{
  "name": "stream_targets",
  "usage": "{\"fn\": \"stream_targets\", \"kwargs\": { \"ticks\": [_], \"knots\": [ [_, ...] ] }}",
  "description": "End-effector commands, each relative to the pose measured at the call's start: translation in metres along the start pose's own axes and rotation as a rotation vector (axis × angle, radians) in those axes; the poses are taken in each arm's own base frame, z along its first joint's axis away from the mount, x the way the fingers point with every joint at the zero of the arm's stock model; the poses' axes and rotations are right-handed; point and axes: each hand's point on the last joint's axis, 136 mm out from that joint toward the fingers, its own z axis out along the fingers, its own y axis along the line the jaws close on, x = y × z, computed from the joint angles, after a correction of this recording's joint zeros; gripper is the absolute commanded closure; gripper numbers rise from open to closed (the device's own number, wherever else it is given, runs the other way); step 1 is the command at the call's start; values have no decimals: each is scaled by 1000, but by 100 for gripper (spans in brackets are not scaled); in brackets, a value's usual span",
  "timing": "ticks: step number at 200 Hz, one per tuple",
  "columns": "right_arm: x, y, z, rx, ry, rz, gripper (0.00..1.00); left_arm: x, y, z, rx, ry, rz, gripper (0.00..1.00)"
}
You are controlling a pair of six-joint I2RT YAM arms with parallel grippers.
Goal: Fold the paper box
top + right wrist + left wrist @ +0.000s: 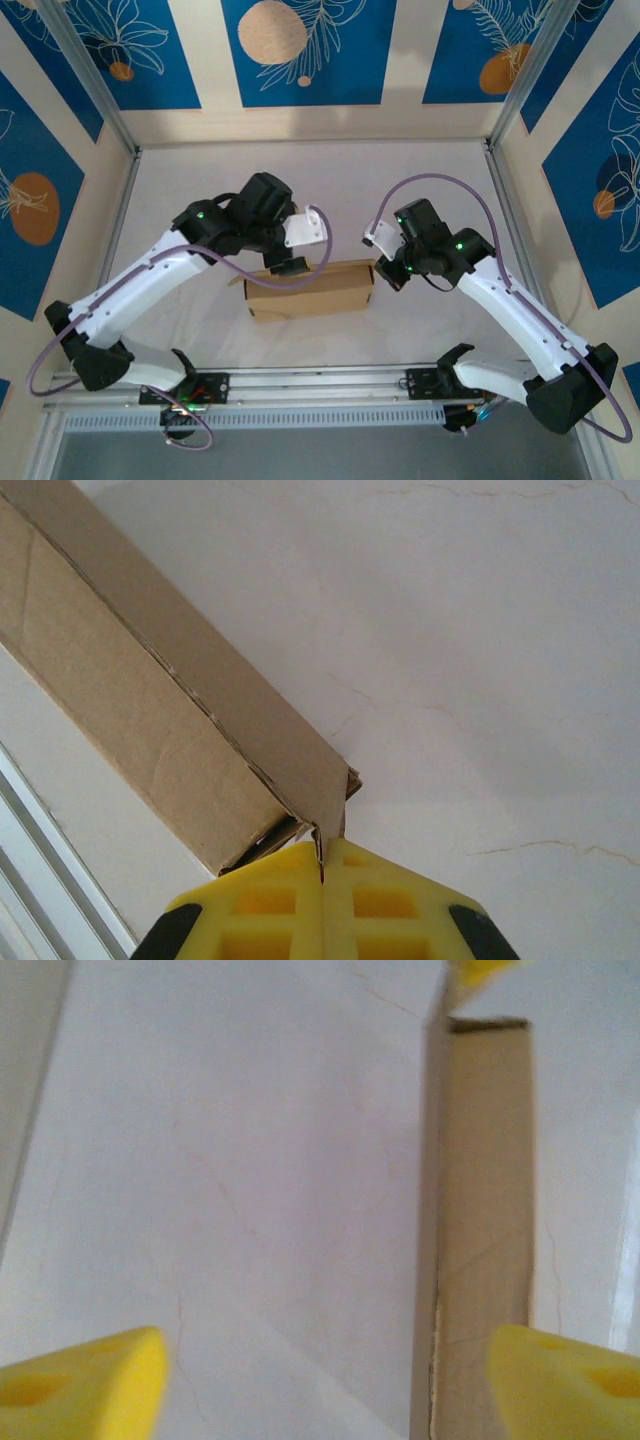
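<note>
We see our right hand (322,858) pinched shut on an end flap of the paper box (310,290). Our left hand (325,1365) hangs wide open beside it.

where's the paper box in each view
Top external: paper box at centre, between the arms.
Left wrist: box an upright strip right of centre.
Right wrist: box diagonal, upper left to bottom centre.
Shared landmark: right pincer shut on the box's end corner; its yellow fingertip tops the strip in left wrist.
</note>
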Motion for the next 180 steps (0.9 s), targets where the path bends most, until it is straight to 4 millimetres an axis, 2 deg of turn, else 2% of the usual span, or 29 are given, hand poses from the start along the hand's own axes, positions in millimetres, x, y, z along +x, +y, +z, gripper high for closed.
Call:
{"fn": "stream_targets", "kwargs": {
  "ticks": [1,27,57,76,112,134,157,180],
  "knots": [
    [-1,-5,-6,34,2,-11,100,38,10,-25,-79,73,-185,31],
    [-1,-5,-6,42,0,-12,100,78,-1,-34,-102,197,-352,38],
    [0,-6,-6,51,2,-11,100,107,-22,-38,-91,256,-493,46],
    [2,-6,-6,54,13,-9,100,116,-32,-42,-89,238,-553,51],
    [3,-7,-7,61,22,-1,100,128,-41,-45,-104,201,-619,52],
    [4,-7,-8,64,24,5,100,138,-47,-37,-106,213,-636,54],
    [3,-6,-8,62,24,10,100,139,-52,-26,-78,210,-647,57],
    [3,-5,-9,64,29,10,100,137,-50,-24,-84,204,-653,62]
  ]
}}
